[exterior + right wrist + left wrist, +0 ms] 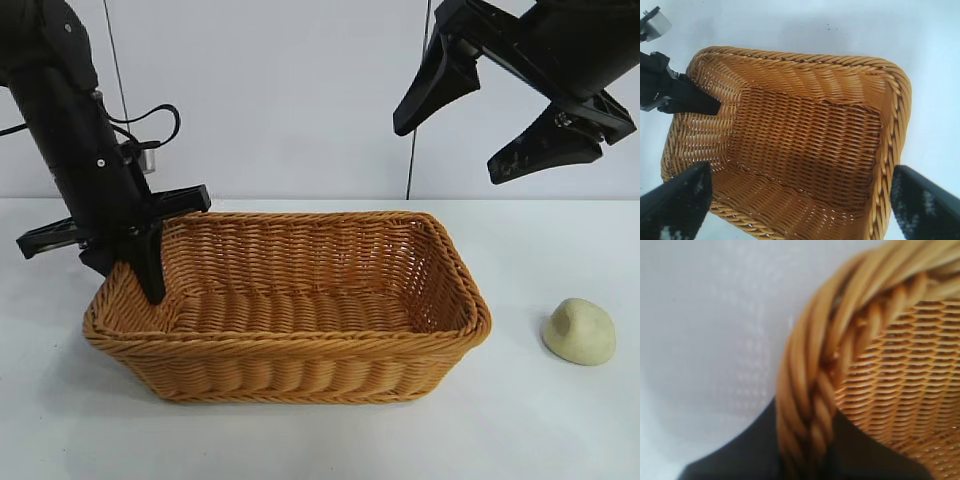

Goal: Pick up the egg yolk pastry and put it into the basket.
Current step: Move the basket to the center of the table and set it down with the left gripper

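Left gripper (pixel 152 285) sits at the basket's (pixel 290 345) left end, and its fingers are pinching the braided rim there: the wrist view shows one dark finger on each side of the rim. Right gripper (pixel 478 128) hangs high above the basket's right end with its two fingers spread wide, holding nothing.

One white table (pixel 320 440), one basket, one egg yolk pastry (pixel 579 330) and two grippers can be counted.

Nothing lies in the basket; only its woven floor shows. Its long side runs left to right across the table.

Right of the basket, well apart from it, the pastry rests on the table outside the rim. It sits flat side down, round top up, a little wider than tall.
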Motion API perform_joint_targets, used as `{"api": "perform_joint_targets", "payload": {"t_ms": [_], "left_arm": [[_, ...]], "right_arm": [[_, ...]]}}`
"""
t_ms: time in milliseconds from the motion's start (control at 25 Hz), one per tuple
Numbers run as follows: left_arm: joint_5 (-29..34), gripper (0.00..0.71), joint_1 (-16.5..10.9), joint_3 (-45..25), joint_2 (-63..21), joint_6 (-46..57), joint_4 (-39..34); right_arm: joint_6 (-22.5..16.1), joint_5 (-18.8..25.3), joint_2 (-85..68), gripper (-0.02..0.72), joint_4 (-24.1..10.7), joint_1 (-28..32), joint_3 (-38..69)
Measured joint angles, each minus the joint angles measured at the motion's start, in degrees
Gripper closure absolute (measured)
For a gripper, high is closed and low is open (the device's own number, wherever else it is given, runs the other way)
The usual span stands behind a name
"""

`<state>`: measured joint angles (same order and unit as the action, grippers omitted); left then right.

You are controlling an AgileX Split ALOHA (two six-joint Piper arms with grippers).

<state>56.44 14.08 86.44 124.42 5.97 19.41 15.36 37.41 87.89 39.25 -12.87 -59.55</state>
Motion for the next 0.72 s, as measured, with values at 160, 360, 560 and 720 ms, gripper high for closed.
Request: {"api": "perform_joint_targets", "payload": {"t_ms": [160, 360, 560, 720], "left_arm": [[-0.23, 0.564, 0.0, 0.0, 0.0, -0.21, -0.05], [-0.71, 0.238, 0.06, 0.0, 0.0, -0.21, 0.0], [-0.35, 0.086, 0.06, 0.28, -0.08, -0.21, 0.0], [3.13, 0.072, 0.06, 3.0, -1.57, -0.21, -1.4]], "right_arm": [[0.0, 0.0, 0.0, 0.012, 0.0, 0.0, 0.0], [0.0, 0.0, 0.0, 0.012, 0.0, 0.0, 0.0], [0.0, 0.05, 0.0, 0.012, 0.0, 0.0, 0.0], [0.0, 0.05, 0.0, 0.012, 0.0, 0.0, 0.0]]}}
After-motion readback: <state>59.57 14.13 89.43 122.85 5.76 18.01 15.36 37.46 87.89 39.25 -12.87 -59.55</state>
